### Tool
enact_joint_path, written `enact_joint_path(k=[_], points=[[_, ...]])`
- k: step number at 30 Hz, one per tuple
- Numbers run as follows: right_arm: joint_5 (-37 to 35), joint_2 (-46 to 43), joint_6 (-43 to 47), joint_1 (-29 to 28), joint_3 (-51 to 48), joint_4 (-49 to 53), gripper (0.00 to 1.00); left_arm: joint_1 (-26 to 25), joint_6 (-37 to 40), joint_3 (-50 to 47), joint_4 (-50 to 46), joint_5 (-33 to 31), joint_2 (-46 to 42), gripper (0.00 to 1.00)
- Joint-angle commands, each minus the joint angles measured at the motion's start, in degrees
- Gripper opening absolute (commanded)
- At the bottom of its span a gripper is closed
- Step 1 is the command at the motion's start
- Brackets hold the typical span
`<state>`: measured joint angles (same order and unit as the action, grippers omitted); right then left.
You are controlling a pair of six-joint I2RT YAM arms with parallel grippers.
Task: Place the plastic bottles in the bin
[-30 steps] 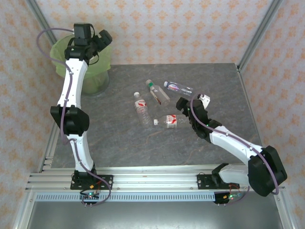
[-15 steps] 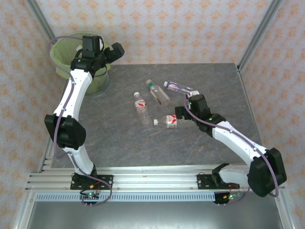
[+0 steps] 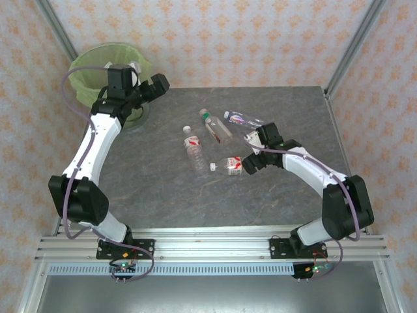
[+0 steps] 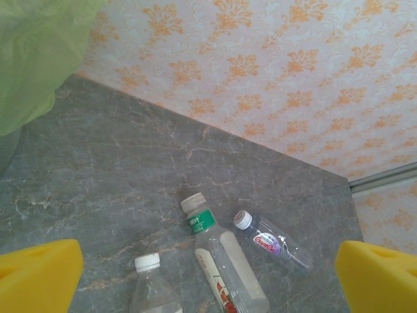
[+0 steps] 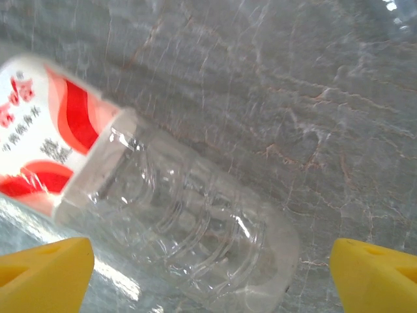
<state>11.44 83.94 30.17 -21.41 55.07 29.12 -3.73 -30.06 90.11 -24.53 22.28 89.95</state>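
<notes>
Nearest the arm bases, your right gripper (image 3: 247,164) straddles a lying bottle (image 5: 176,222), jaws wide and gripping nothing yet, placed so you can close across its ribbed body. Beyond it, three more bottles (image 3: 216,126) lie loose on the table (image 3: 163,189). Farthest off, your left gripper (image 3: 158,83) hangs fully open and empty beside the bin (image 3: 81,62), free for another pick

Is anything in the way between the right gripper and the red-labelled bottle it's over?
Nothing visible. In the right wrist view the clear bottle lies on the bare table, directly between the open jaws of the right gripper, with no other bottle in that gap.
</notes>
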Motion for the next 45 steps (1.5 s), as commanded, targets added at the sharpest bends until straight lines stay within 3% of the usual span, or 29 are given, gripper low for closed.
enact_joint_path(k=[1, 5, 13, 20, 26, 31, 37, 45], points=[[2.5, 2.3, 9.0, 1.4, 3.6, 4.1, 0.94, 0.1, 1.2, -2.2, 2.4, 0.1, -2.9, 1.00], [5.2, 6.3, 14.9, 2.0, 6.7, 8.8, 0.94, 0.0, 1.8, -3.6, 1.7, -0.9, -3.9, 1.00], [-0.2, 15.8, 22.5, 2.0, 12.5, 14.5, 0.98, 0.1, 2.6, -4.8, 0.7, -2.5, -5.0, 1.00], [-1.0, 19.2, 28.4, 1.7, 12.2, 8.6, 0.98, 0.1, 2.6, -5.6, 0.4, -3.8, -4.8, 1.00], [1.7, 21.2, 27.8, 1.5, 11.4, 7.8, 0.96, 0.1, 2.2, -5.7, 0.6, -3.9, -4.1, 1.00], [0.0, 22.4, 27.1, 1.3, 10.3, 8.2, 0.91, 0.1, 2.2, -5.6, 0.4, -3.6, -3.5, 1.00], [1.5, 19.8, 25.8, 0.9, 7.6, 6.0, 0.76, 0.1, 2.1, -6.5, 0.5, -3.7, -3.6, 1.00], [-0.3, 17.6, 26.9, -1.1, 5.4, 5.7, 0.72, 0.1, 2.6, -6.9, 0.1, -3.8, -3.5, 1.00]])
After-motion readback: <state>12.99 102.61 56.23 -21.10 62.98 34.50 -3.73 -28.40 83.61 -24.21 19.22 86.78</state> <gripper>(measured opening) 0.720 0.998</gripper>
